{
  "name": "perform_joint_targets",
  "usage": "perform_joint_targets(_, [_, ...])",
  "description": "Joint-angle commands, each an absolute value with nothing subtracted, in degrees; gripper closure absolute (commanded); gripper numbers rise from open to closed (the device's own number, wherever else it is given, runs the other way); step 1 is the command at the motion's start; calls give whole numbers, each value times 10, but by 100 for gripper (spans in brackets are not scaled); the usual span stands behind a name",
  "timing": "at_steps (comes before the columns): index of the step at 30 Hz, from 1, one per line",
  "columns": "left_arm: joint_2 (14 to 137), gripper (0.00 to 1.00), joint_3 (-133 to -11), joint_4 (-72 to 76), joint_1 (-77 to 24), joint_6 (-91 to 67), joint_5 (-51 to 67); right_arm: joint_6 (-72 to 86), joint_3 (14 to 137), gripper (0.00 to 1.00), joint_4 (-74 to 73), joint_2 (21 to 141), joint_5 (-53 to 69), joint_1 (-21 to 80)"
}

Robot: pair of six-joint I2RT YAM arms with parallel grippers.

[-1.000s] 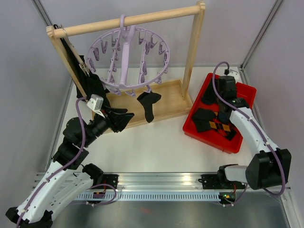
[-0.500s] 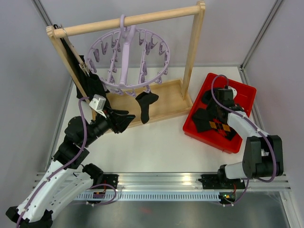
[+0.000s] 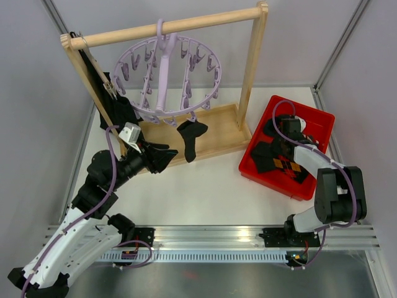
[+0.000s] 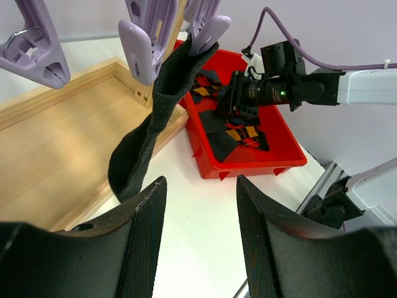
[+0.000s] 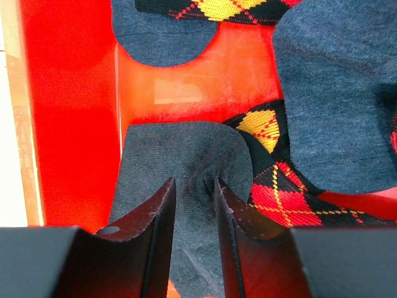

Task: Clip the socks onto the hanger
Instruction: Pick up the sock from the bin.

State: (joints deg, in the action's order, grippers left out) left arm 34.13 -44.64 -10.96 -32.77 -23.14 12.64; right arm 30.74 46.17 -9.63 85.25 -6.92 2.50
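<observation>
The lilac hanger hangs by its hook from the wooden rail. One plain black sock hangs from a clip at its near rim; it also shows in the left wrist view under a lilac clip. My left gripper is open and empty, just left of and below that sock. My right gripper is down in the red tray, its jaws closing on a fold of a plain dark sock. Argyle socks lie beside it.
The wooden frame has a top rail, two posts and a flat base board. Dark fabric hangs along the left post. More plain and argyle socks fill the tray. Grey walls enclose the table.
My right arm has folded down and lowered its gripper into the tray onto the socks. My left gripper has edged right toward the hanging sock, which has swung slightly left.
</observation>
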Motion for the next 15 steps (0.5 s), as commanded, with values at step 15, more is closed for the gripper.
perform_joint_targets(15, [369,46,-463,-62,-330,-231,217,309,474,100,-103,808,-73,25])
